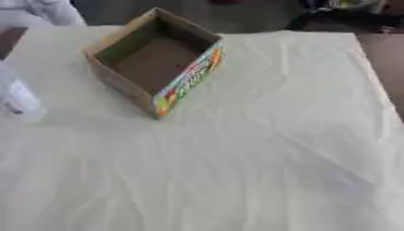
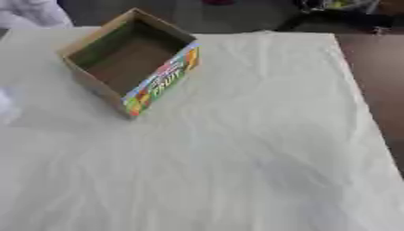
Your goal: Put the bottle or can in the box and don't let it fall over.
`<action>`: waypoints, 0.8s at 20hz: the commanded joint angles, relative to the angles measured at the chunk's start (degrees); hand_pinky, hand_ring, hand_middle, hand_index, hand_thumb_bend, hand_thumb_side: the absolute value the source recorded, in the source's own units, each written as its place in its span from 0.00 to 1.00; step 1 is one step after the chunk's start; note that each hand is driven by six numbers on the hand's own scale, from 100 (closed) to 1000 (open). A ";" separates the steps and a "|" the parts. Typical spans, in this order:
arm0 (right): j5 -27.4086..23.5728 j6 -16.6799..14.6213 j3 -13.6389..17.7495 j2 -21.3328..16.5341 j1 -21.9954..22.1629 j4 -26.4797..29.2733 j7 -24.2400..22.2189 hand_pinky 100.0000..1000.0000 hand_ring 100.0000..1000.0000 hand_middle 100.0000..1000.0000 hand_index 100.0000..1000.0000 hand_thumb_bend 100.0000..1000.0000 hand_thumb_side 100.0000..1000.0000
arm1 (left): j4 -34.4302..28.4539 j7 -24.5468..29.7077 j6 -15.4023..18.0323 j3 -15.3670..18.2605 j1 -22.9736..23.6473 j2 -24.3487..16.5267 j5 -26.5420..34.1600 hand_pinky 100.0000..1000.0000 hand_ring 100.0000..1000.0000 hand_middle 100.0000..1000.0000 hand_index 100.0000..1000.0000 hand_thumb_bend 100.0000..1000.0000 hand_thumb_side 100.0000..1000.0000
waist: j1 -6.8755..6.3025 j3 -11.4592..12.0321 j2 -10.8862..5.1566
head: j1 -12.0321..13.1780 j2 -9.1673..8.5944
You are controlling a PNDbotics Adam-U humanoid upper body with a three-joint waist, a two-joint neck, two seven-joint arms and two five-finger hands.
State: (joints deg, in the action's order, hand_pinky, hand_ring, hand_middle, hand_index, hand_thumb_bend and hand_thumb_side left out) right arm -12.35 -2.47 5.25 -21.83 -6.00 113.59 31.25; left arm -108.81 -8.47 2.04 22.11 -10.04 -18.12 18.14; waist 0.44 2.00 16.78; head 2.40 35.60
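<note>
Item: open brown cardboard box [image 1: 154, 61] with one brightly printed side panel, standing upright on the white-cloth-covered tabletop [image 1: 260, 149], far left of centre, turned at an angle to you. Interior holds nothing you can see. Panel lettering appears to read "FRUIT" in the right eye view; the rest is too blurred to read.

Item: pale, translucent bottle-like object [image 1: 16, 99] at your left edge, well apart from the box, cut off by the frame and too blurred to identify; label unreadable.

Neither robot hand shows in either view, so you cannot tell their fingers' state.
</note>
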 commanded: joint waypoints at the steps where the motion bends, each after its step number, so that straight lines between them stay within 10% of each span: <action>1: 0.25 0.17 0.25 -0.96 -0.27 1.00 -0.05 0.90 0.97 1.00 0.91 0.00 0.41 | -1.25 -0.17 0.05 0.40 -0.22 -1.22 0.02 1.00 1.00 1.00 0.72 0.31 0.56 | -0.14 -0.02 -1.16 | 0.37 -0.54; 16: 0.22 0.30 0.43 -1.00 -0.17 1.00 0.06 0.90 0.97 1.00 0.91 0.00 0.41 | -1.24 -0.68 0.11 0.89 -0.43 -1.38 -0.26 1.00 1.00 1.00 0.72 0.31 0.55 | -0.24 -0.16 -1.16 | 0.82 -0.31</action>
State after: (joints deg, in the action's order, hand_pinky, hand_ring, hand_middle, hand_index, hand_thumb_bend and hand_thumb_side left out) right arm -12.35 -2.25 5.25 -21.83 -5.99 113.59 31.08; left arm -108.82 -8.82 2.05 22.25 -10.06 -18.12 18.11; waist 0.34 1.86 16.78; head 3.02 35.62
